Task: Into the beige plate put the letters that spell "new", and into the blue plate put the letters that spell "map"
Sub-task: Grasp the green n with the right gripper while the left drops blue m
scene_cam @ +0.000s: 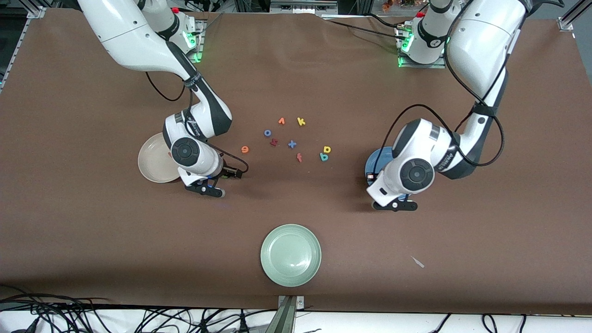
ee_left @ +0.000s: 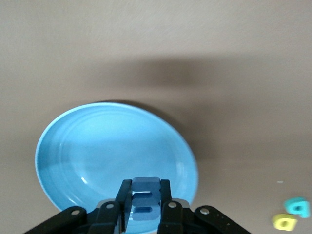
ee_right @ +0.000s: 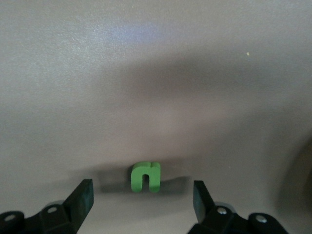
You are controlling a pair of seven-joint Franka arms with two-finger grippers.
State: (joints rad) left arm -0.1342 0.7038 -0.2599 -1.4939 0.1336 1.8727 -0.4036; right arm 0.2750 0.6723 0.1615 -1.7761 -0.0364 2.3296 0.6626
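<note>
A small green foam letter n (ee_right: 146, 176) lies flat on the brown table (scene_cam: 92, 231), directly between the spread fingers (ee_right: 82, 197) of the right gripper (scene_cam: 207, 190), which hangs low over it with jaws released and nothing held. The right arm bends down from its base, wrist turned to the table, just beside the round cream-beige plate (scene_cam: 152, 162); that plate's visible part shows a bit of an orange-brown letter.

Toward the other end, the left gripper (ee_left: 145, 207) is clenched on a small blue foam letter m (ee_left: 145, 197), held over the rim of the round medium-blue plate (ee_left: 87, 146), whose bowl holds nothing. The left arm folds down likewise.

Between the grippers, a teal foam letter a (scene_cam: 324, 157) and a yellow foam letter p (scene_cam: 327, 149) touch each other. An orange foam letter e (scene_cam: 245, 149) lies near the right gripper.
</note>
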